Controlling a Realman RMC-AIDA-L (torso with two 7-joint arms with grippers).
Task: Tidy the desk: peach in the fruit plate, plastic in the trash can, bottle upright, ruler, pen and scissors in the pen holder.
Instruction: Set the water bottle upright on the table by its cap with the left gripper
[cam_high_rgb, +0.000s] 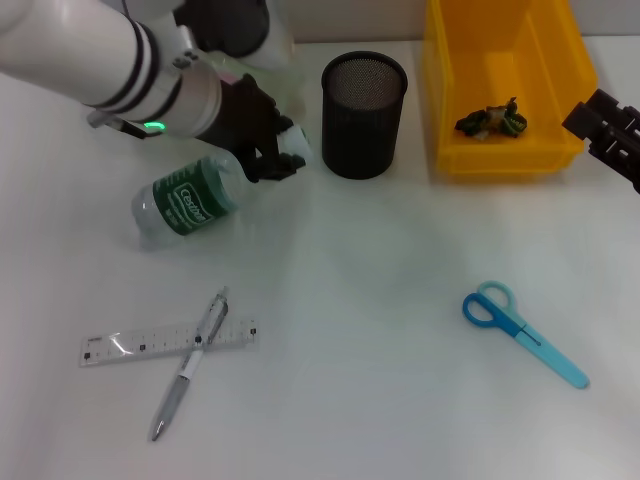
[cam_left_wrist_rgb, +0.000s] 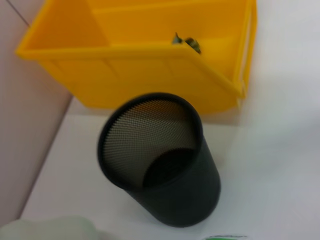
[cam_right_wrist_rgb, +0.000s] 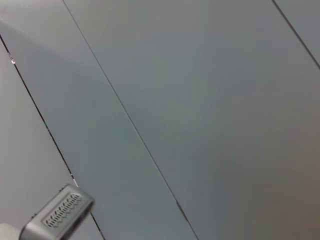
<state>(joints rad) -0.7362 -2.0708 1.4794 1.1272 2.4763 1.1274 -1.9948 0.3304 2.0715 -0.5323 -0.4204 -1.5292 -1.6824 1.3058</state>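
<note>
The bottle is tilted, its neck raised off the desk, white cap toward the pen holder. My left gripper is shut around its neck, just left of the holder. The black mesh pen holder stands upright with nothing showing inside. Crumpled plastic lies in the yellow trash can. Near the front left, the pen lies across the ruler. The blue scissors lie at the front right. My right gripper is parked at the right edge. Peach and fruit plate are partly hidden.
In the left wrist view the trash can stands right behind the pen holder, with the plastic peeking over its wall. A wide stretch of bare white tabletop lies between the ruler and the scissors. The right wrist view shows only grey panels and part of my right gripper.
</note>
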